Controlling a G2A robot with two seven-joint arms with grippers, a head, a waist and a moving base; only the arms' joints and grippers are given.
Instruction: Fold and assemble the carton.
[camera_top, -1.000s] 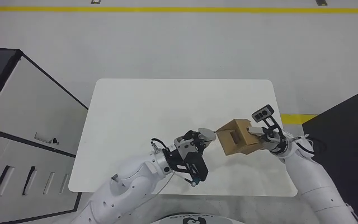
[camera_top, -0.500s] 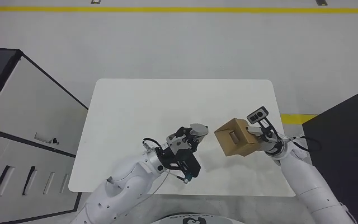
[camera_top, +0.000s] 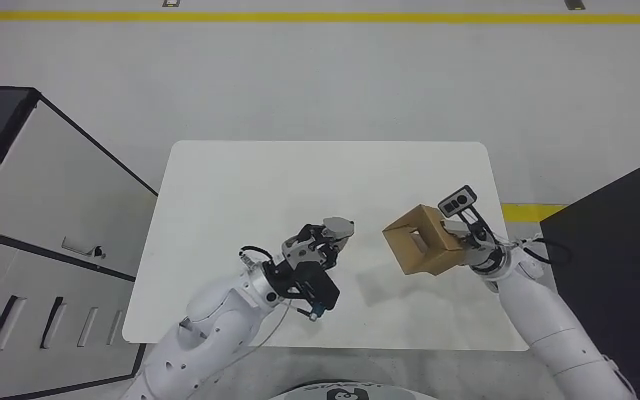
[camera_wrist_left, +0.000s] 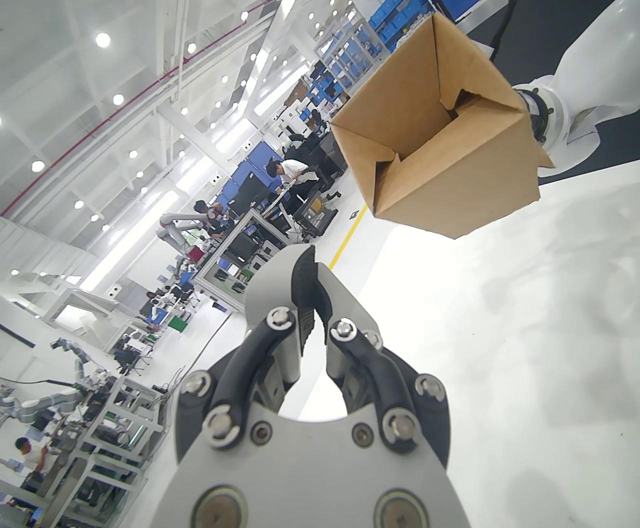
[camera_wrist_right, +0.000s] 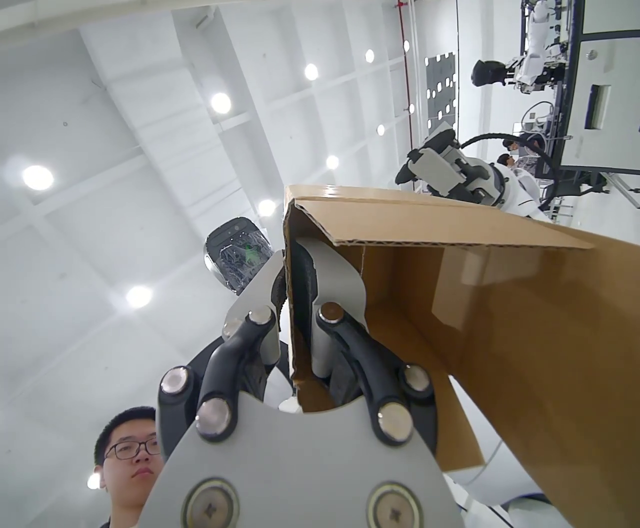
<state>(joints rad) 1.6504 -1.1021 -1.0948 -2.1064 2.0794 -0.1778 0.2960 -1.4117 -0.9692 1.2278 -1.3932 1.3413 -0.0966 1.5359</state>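
Brown cardboard is pinched between the fingers of the right tool (camera_wrist_right: 289, 270). It is one wall of the tilted carton (camera_top: 422, 240), held above the white bench (camera_top: 250, 190) at centre-right of the top view. The left tool (camera_wrist_left: 312, 285), fingers pressed together and empty, sits at lower centre, apart from the carton.

The left arm (camera_top: 225, 315) is bent forward and angled toward the right, and the left gripper (camera_wrist_left: 311, 260) is held tilted upward with its fingers pressed together on nothing. The right arm (camera_top: 535, 305) is stretched inward from the right side. The right gripper (camera_wrist_right: 292, 260) is clamped on a wall of the carton (camera_wrist_right: 500, 320), one finger inside and one outside. The two grippers are pointed toward each other, well apart.
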